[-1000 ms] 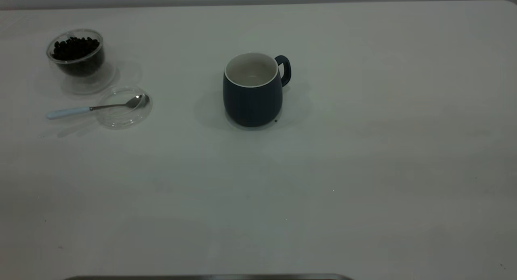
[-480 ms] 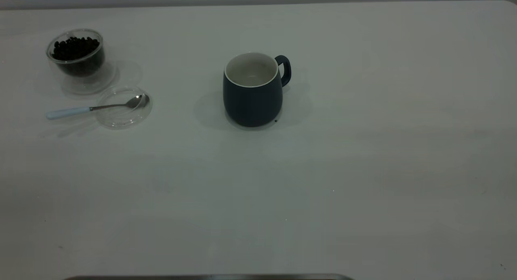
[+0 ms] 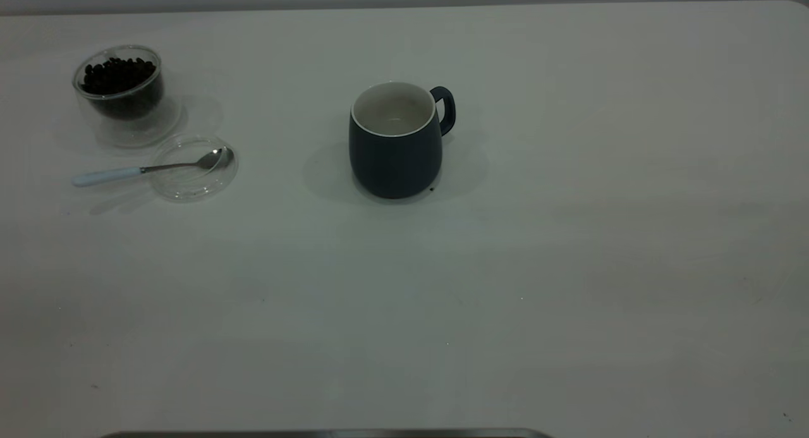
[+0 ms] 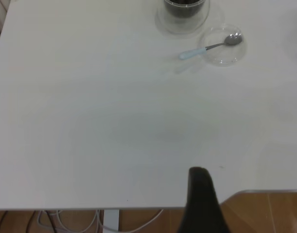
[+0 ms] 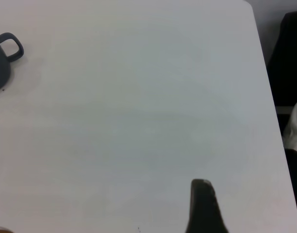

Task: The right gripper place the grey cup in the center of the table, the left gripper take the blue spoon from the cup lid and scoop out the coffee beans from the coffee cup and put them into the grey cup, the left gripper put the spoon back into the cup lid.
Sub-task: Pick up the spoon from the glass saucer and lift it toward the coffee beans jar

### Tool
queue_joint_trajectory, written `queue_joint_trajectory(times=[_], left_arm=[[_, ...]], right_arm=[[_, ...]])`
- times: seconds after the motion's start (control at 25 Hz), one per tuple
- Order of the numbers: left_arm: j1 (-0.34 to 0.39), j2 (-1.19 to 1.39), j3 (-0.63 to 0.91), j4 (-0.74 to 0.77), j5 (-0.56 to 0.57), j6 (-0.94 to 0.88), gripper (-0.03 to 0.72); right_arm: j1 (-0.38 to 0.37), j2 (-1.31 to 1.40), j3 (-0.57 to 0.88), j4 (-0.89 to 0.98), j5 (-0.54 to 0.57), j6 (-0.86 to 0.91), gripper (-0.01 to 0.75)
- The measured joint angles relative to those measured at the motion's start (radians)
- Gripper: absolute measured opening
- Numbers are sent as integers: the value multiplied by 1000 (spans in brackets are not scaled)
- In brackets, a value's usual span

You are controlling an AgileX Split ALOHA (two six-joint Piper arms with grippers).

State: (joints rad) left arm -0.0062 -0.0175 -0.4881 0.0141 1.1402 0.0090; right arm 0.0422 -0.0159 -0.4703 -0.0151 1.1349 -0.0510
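White table (image 3: 569,172) holds the grey cup (image 3: 395,144) centrally, ready for beans, spoon (image 3: 148,169) resting across the lid (image 3: 193,182) at far left; the left gripper is open, the right part open.

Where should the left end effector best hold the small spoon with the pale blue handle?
Probably the small metal spoon's pale blue handle, gripped from above. It juts off the flat clear glass lid toward the table's left edge, away from the clear glass cup of beans.

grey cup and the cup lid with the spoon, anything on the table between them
Nothing: in the exterior view, only bare table separates the grey cup from the cup lid.
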Motion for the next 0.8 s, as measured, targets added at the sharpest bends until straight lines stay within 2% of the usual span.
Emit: queue_joint_trajectory(times=[0.8], left_arm=[[0,23,-1,-24,-4,-43,592]], right_arm=[[0,0,0,-1,0,1,462]])
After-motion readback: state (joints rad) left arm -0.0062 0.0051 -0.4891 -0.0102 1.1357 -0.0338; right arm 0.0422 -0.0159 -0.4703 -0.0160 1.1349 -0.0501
